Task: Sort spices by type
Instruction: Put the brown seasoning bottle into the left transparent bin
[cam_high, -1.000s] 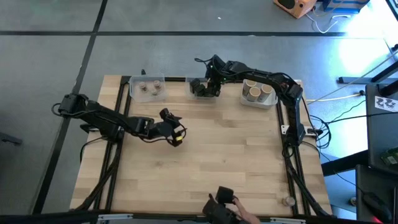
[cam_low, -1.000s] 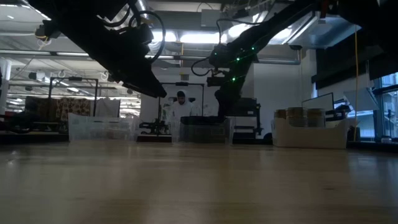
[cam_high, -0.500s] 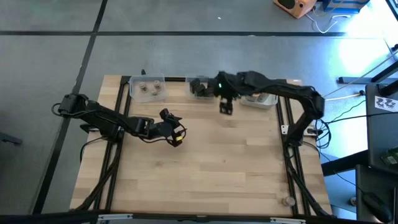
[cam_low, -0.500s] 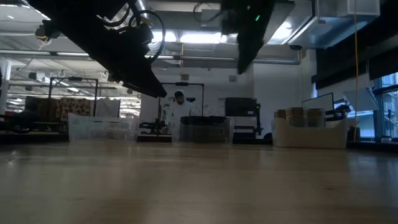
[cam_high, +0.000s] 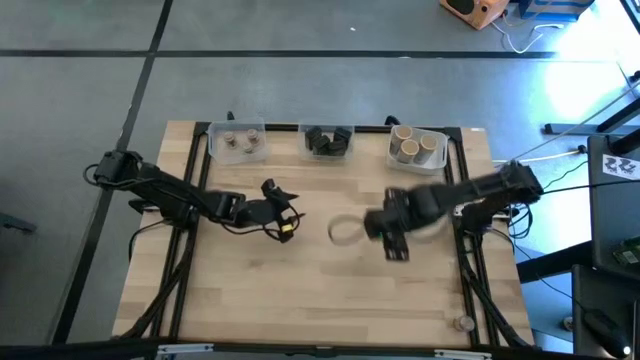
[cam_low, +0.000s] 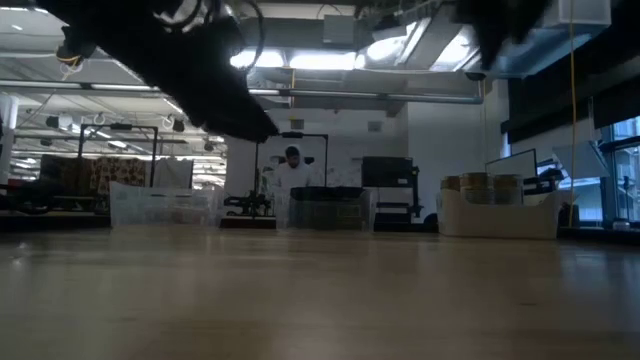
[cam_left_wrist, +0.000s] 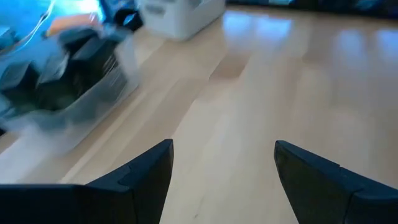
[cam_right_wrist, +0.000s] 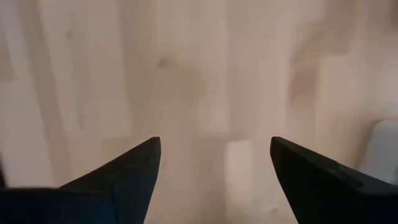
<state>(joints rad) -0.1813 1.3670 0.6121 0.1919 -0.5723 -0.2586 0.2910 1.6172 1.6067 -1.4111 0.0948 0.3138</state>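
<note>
Spices (cam_high: 416, 146): tan cylinders in white tub; both claws (cam_right_wrist: 211, 168) (cam_left_wrist: 221, 171) agape, empty, over pale wood.

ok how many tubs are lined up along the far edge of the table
3: left tub with round jars, middle tub with dark blocks, right tub with tan cylinders.

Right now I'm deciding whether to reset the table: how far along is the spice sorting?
It looks almost finished. Pinkish jars sit in the left tub, dark blocks in the middle tub, tan cylinders in the right tub. Left gripper and right gripper are open and empty. One loose jar visible near the table's front right corner.
</note>
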